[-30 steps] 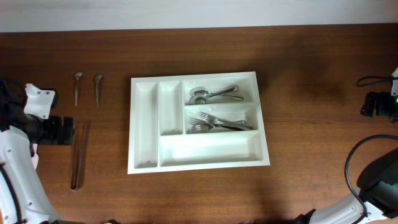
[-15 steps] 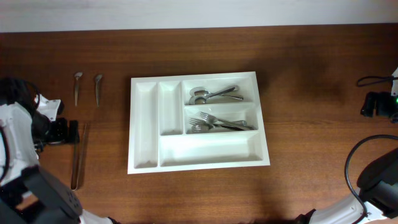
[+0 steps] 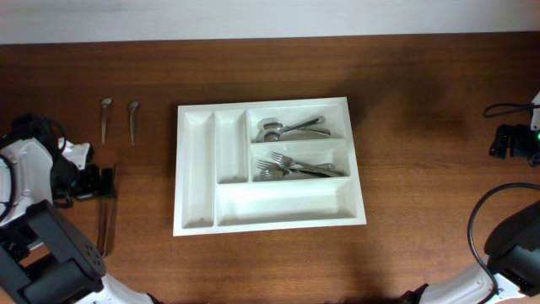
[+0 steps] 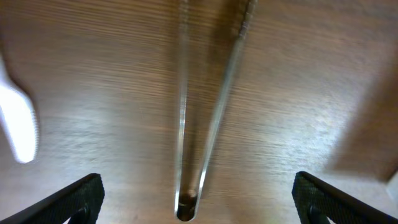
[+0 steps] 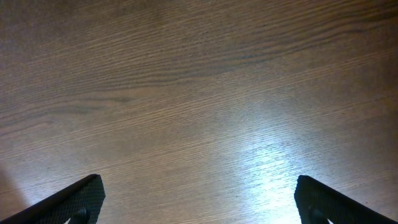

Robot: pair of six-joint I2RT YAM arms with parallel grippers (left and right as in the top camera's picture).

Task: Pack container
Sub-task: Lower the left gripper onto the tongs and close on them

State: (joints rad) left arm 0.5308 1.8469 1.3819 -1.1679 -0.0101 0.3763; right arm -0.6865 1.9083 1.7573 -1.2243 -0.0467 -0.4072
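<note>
The container (image 3: 196,169), a white cutlery tray, lies mid-table; spoons (image 3: 291,128) fill its top right compartment and forks (image 3: 299,166) the one below. The other compartments hold nothing. Left of it lie metal tongs (image 3: 103,226) and two small spoons (image 3: 104,118) on the wood. My left gripper (image 3: 99,181) hangs open over the tongs' upper end. In the left wrist view the tongs (image 4: 205,112) run up the frame, their rounded closed end between my spread fingers (image 4: 78,198), untouched. My right gripper (image 5: 199,202) is open above bare wood, at the right edge of the overhead view.
My black right gripper with a cable (image 3: 509,140) is at the table's right edge, and the right arm (image 3: 510,241) curves in at the lower right. A blurred white shape (image 4: 18,124) shows at the left edge of the left wrist view.
My left gripper has come down toward the tongs' upper end. The right arm and the tray's contents have not moved.
</note>
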